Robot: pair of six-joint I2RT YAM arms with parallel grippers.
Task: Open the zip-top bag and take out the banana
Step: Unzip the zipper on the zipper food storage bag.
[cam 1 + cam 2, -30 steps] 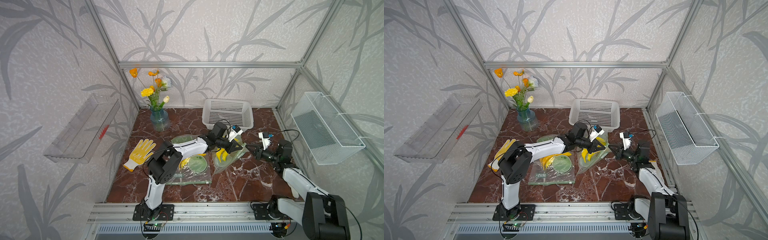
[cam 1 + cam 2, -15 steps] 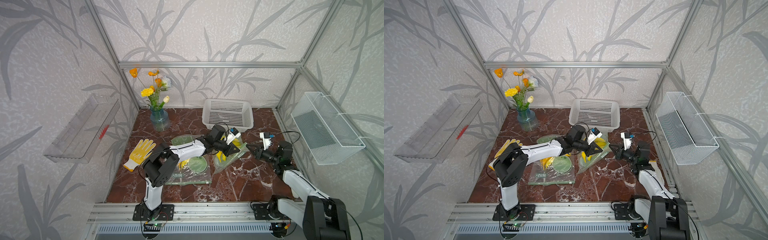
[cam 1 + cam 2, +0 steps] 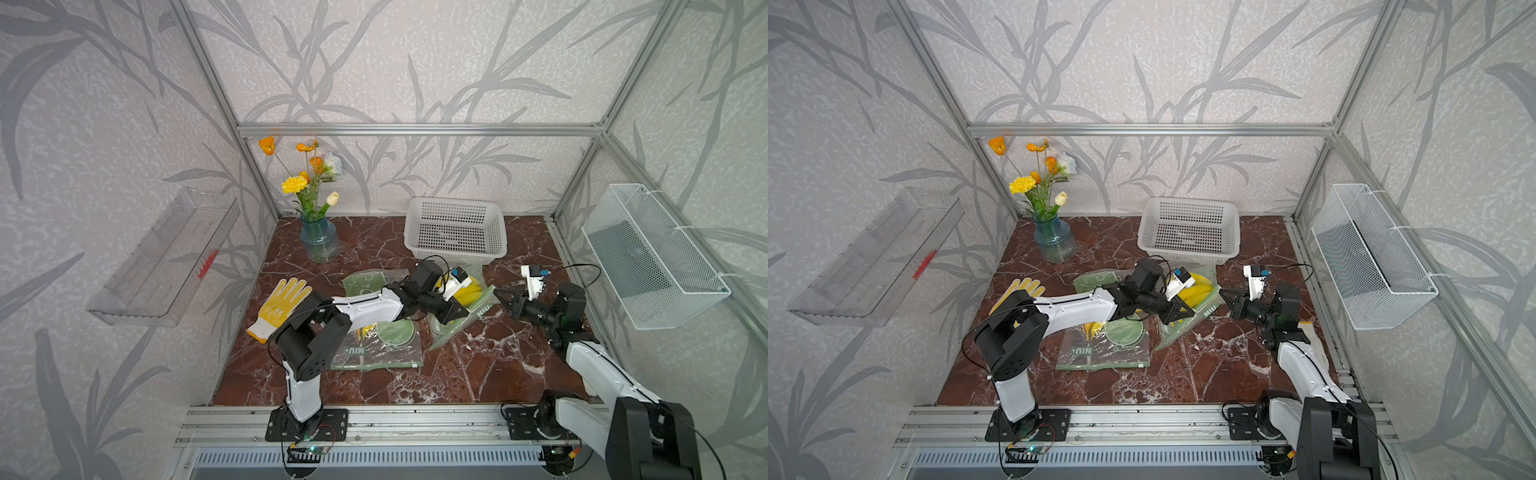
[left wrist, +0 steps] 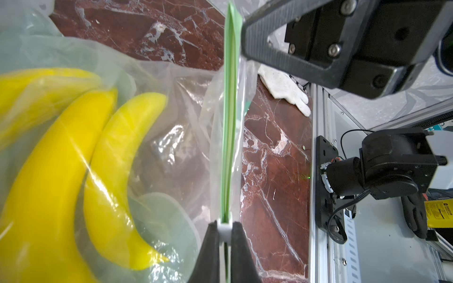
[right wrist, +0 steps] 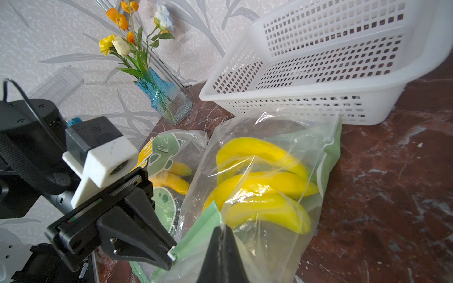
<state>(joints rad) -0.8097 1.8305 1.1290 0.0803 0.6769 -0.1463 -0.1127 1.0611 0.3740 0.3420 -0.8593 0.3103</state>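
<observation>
Reaches in over the tabletop (image 3: 478, 374) with the left end effector (image 4: 224, 235), tips pressed onto the small white slider (image 4: 224, 226) of the zip-top bag (image 5: 269, 152). Clamps the bag's mouth edge with the right end effector (image 5: 221, 232), tips squeezed together on clear film right beside the green zip strip (image 4: 229, 122). Holds that strip stretched straight between the two grips, its two layers lying close together; cannot tell whether sealed along that stretch. Lies, in both top views, on the dark red marble between the two arms, just in front of the white perforated basket (image 3: 455, 226), mouth edge raised off the marble toward the end effectors, rest of the film slumped on the surface. Contains three yellow bananas (image 5: 264, 181), side by side, wholly inside the film and set back from the strip. Elsewhere on the tabletop: a second bag (image 3: 374, 349) lying flat under the left arm, printed with a green disc, more yellow fruit inside; a yellow glove (image 3: 282, 305) just left of that; a blue glass vase (image 3: 319, 243) of flowers in the far left corner; a white glove (image 4: 284, 88) at the right edge beside the right arm. On the side walls, a clear shelf (image 3: 162, 262) to the left and a white wire basket (image 3: 652, 257) to the right
</observation>
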